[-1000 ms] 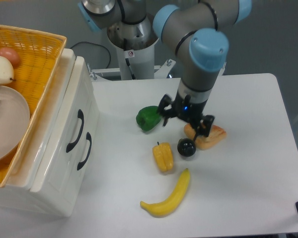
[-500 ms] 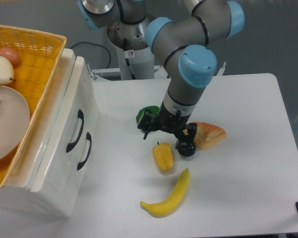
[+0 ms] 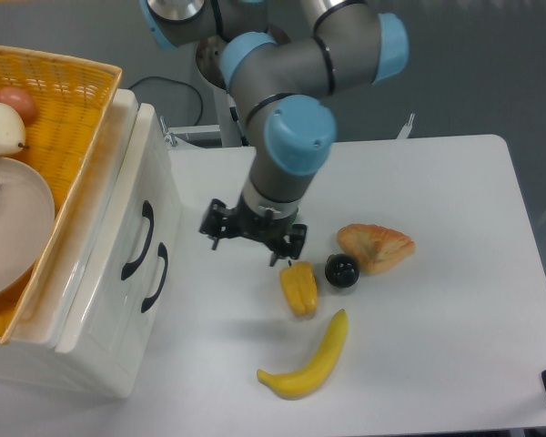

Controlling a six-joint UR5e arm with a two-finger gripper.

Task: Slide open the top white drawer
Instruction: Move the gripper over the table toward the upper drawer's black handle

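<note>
Claw [image 3: 251,239]: you see it hanging above the desk [image 3: 437,346] with its black fingers spread and nothing between them, pointing down, well apart from the cabinet.
Top white drawer [image 3: 142,196]: it sits shut in the white cabinet at your left, flush with the front, its curved black handle [image 3: 137,238] untouched; it is the upper of two.
Lower drawer [image 3: 136,319]: just beside it, with a like black handle [image 3: 155,277].
Basket [image 3: 68,100]: yellow wicker, resting on the cabinet top and holding a clear bowl [image 3: 9,228] and some pale and red fruit.
Yellow pepper [image 3: 298,289]: lying just below the claw's right side.
Black ball [image 3: 341,270]: beside the pepper, close against the bread pastry [image 3: 375,247].
Banana [image 3: 311,359]: nearest the desk's front edge.
Writing: you get one small red-and-white sticker [image 3: 239,98] on the robot's base, too small to read.
</note>
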